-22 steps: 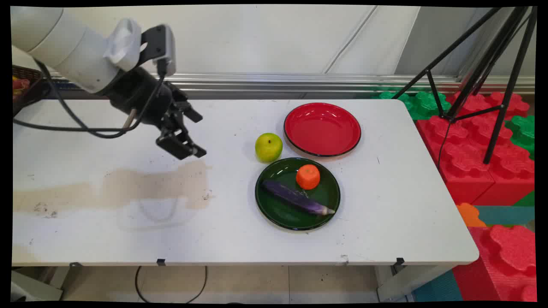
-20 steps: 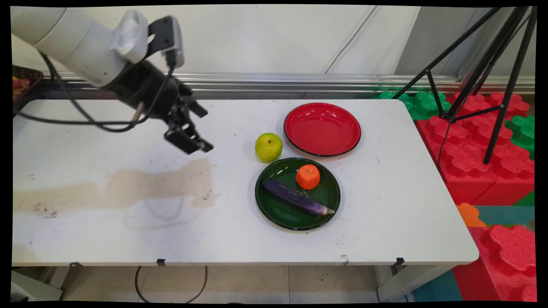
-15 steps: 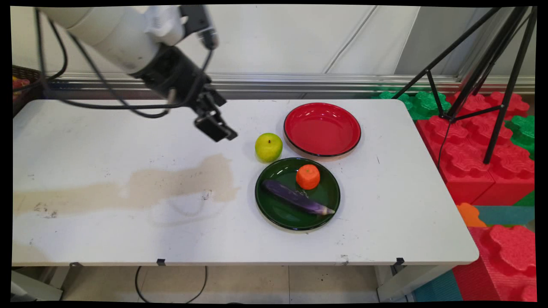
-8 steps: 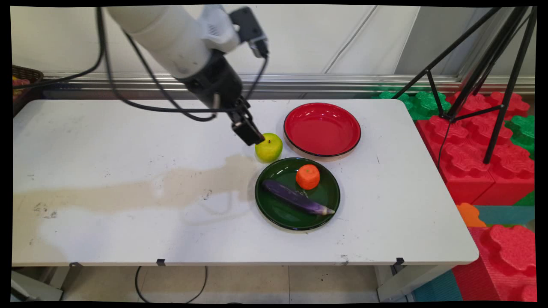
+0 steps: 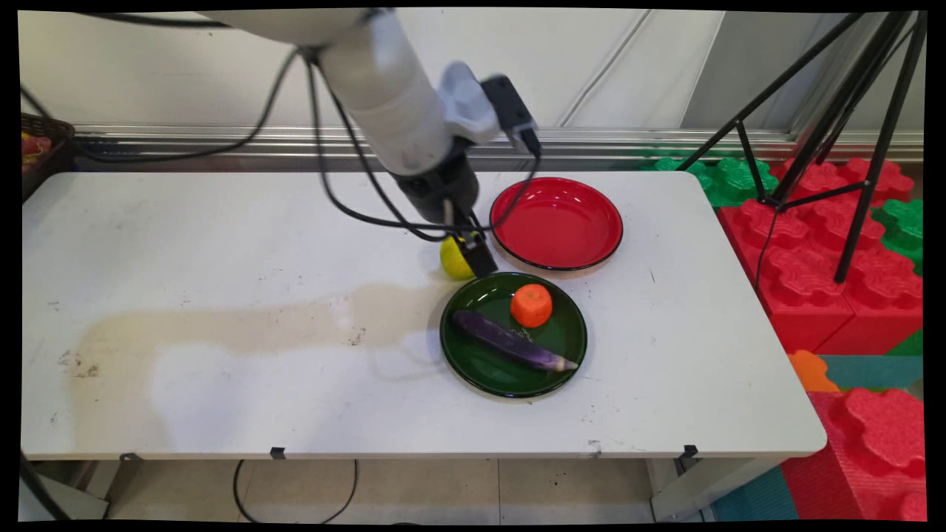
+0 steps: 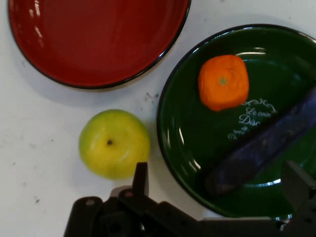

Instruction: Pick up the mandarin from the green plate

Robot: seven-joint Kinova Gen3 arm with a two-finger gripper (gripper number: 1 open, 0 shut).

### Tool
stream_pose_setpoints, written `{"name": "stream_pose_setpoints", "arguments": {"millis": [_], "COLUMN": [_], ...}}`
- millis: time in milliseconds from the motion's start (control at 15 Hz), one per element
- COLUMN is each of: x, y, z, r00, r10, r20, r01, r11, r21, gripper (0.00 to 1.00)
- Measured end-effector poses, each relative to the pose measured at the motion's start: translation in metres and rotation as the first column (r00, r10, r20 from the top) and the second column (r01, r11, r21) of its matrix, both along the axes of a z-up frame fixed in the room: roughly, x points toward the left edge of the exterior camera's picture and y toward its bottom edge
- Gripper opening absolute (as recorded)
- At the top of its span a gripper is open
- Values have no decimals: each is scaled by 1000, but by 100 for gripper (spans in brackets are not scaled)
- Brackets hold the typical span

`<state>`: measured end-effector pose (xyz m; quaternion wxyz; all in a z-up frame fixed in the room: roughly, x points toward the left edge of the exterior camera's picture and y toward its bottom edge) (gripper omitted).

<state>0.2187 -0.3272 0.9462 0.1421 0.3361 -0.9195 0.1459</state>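
While the gripper (image 6: pixel 217 185) hangs over the counter (image 5: pixel 222 244) with its fingers (image 6: pixel 140 178) spread wide and empty, the green apple (image 6: pixel 114 143) sits just beside the left finger, between the red plate (image 6: pixel 94 39) and green plate (image 6: pixel 197 148) holding an orange (image 6: pixel 223 82) and eggplant (image 6: pixel 261 148).

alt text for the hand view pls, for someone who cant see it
Looking down past the open black gripper, a yellow-green apple sits on the white table just beyond one finger. To its right a green plate holds an orange and a purple eggplant; an empty red plate lies above the apple.
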Motion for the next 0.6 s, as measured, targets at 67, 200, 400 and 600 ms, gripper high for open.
{"name": "stream_pose_setpoints", "arguments": {"millis": [67, 200, 400, 600], "x": [-6, -13, -23, -33], "y": [-6, -14, -25, -38], "z": [-9, -20, -40, -62], "r00": [1000, 1000, 1000, 1000], "r10": [2, 2, 1, -5], "r20": [5, 10, 15, 15], "r01": [-2, -3, -2, 4], "r11": [1000, 1000, 999, 998], "r21": [11, 26, 51, 67], "gripper": [100, 100, 100, 100]}}
